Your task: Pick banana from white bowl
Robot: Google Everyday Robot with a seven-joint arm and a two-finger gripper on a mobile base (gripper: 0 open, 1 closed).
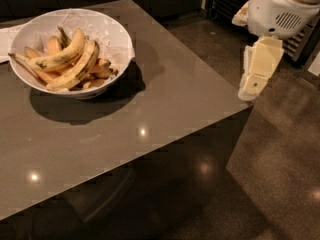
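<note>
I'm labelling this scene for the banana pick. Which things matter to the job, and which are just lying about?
In the job: banana, white bowl holding it, gripper hovering off the table's right edge.
Just lying about: other bananas in the bowl, white paper at the table's far left.

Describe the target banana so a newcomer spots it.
On the grey table, left of the cream gripper hanging beyond its right edge, sits a wide round white bowl. The banana is the long yellow one nearest the front rim, below the dark-specked long one.
</note>
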